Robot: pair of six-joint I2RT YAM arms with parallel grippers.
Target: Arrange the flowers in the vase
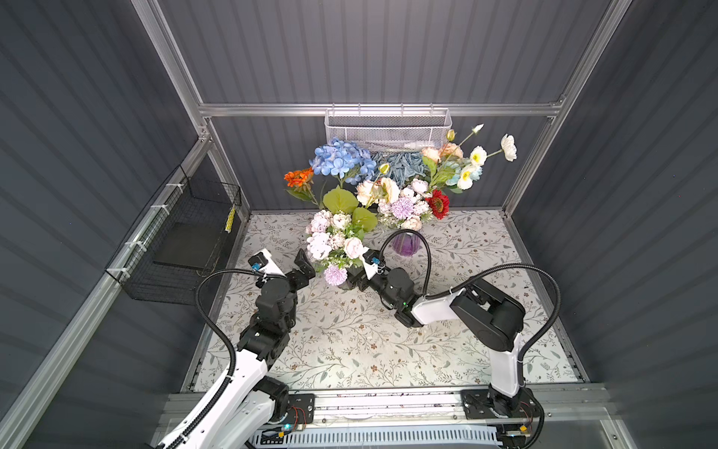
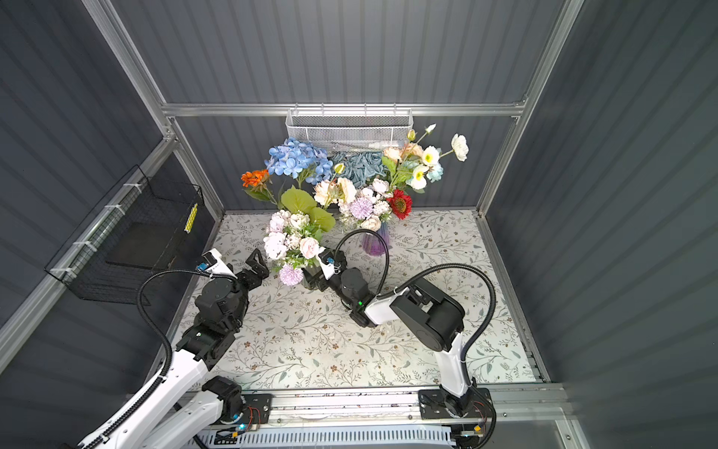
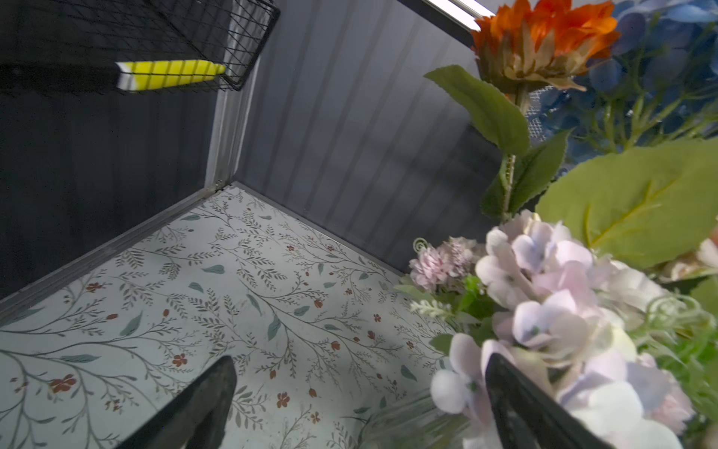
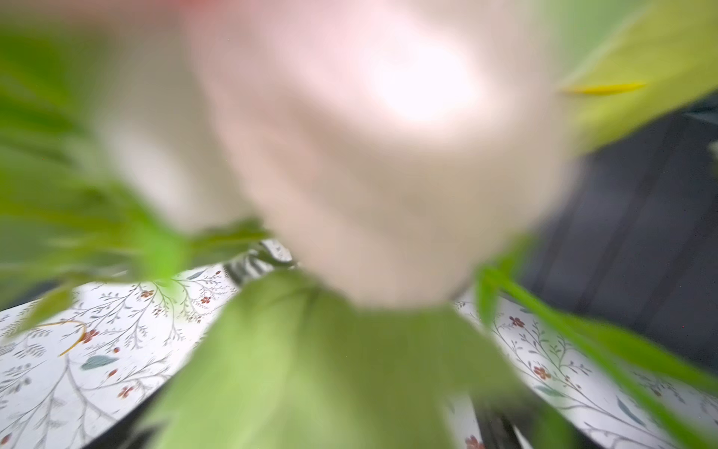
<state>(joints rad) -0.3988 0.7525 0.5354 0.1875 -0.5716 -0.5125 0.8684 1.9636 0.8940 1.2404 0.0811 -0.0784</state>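
Two bunches of flowers are standing up on the table [image 1: 349,342]. The big mixed bunch [image 1: 404,182] sits in the purple vase [image 1: 406,245] near the back wall: blue, peach, lilac, red, white and yellow heads. The pale pink and lilac bunch [image 1: 334,237] stands nearer the arms in a clear glass vase [image 2: 309,280], with one lilac head drooping over the front and an orange one leaning out to the side.

The left hand [image 1: 306,268] hovers just beside that pale bunch with its fingers spread wide and nothing between them. In its wrist view one finger [image 3: 520,404] shows right in front of the lilac petals.

The right hand [image 1: 354,279] is tucked in low on the other side of the glass vase, half buried under leaves in both top views. Its wrist view is a blur of green leaf and cream petal, but the hand is spread wide, not pinching a stem.

A black wire basket [image 1: 186,233] hangs on the left wall and a white mesh one [image 1: 388,124] on the back wall.
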